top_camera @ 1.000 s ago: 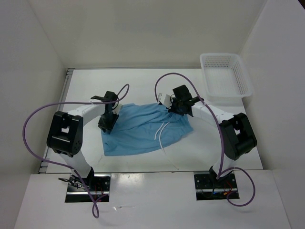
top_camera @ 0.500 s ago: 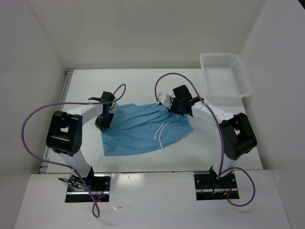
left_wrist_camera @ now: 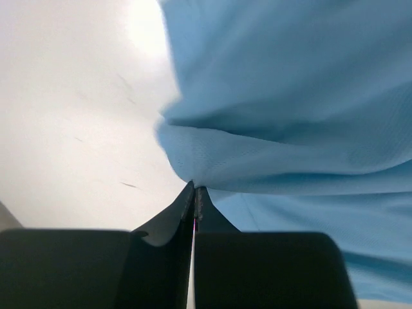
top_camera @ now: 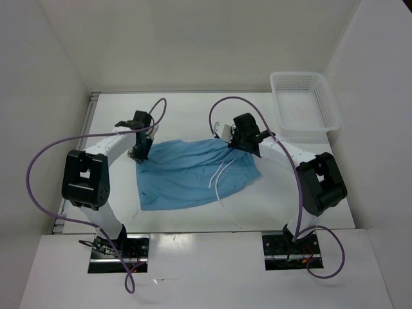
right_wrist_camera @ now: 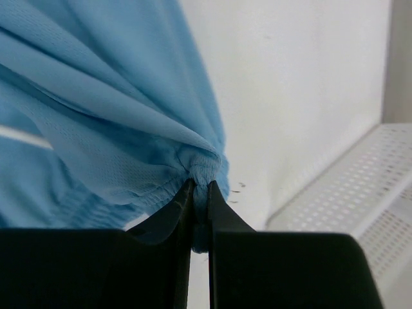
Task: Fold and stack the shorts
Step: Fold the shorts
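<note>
The light blue shorts (top_camera: 193,170) lie spread on the white table, their thin white drawstring (top_camera: 219,183) trailing toward the near edge. My left gripper (top_camera: 138,153) is shut on the shorts' far left corner; in the left wrist view (left_wrist_camera: 194,188) the cloth (left_wrist_camera: 290,129) hangs from the closed tips. My right gripper (top_camera: 233,143) is shut on the gathered waistband at the far right corner; in the right wrist view (right_wrist_camera: 199,187) the bunched elastic edge (right_wrist_camera: 205,166) is pinched between the fingers. Both held corners are lifted slightly.
A white plastic mesh basket (top_camera: 304,101) stands at the table's far right corner; its edge shows in the right wrist view (right_wrist_camera: 360,206). White walls enclose the table on three sides. Purple cables loop over both arms.
My left gripper has moved away from me and leftward with the shorts' corner, pulling the cloth's far edge out. My right gripper has hardly moved.
</note>
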`<state>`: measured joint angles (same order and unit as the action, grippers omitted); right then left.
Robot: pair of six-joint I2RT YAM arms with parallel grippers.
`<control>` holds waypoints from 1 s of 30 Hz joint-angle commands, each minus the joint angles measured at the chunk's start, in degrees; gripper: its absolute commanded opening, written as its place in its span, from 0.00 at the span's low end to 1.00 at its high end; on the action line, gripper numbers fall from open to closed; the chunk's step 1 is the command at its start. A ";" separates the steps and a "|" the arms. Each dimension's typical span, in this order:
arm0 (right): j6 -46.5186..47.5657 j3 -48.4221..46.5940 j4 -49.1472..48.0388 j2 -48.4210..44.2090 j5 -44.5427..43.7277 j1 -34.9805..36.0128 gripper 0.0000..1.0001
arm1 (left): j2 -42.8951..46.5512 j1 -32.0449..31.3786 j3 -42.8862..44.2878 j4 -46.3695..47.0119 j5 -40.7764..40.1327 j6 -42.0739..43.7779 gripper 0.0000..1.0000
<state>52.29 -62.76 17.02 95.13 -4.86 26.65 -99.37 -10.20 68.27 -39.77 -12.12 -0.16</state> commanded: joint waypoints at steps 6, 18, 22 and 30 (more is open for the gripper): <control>0.35 -3.68 -10.07 -2.93 -6.91 0.42 0.00 | 6.54 6.33 16.19 -6.19 1.40 0.16 0.00; 0.96 -5.53 1.70 -11.98 0.20 -2.66 0.00 | 22.20 7.56 1.79 -20.08 6.49 0.16 0.00; 1.58 -3.07 3.80 -13.83 1.43 -2.66 0.00 | 23.96 7.56 1.95 -20.08 7.02 0.16 0.00; 1.58 -1.14 6.45 -14.36 5.30 -2.66 0.00 | 20.90 8.09 3.00 -14.65 8.43 0.16 0.00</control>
<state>53.10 -64.97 22.52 82.32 -0.36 24.49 -77.08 -2.63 69.25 -57.36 -4.54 -0.19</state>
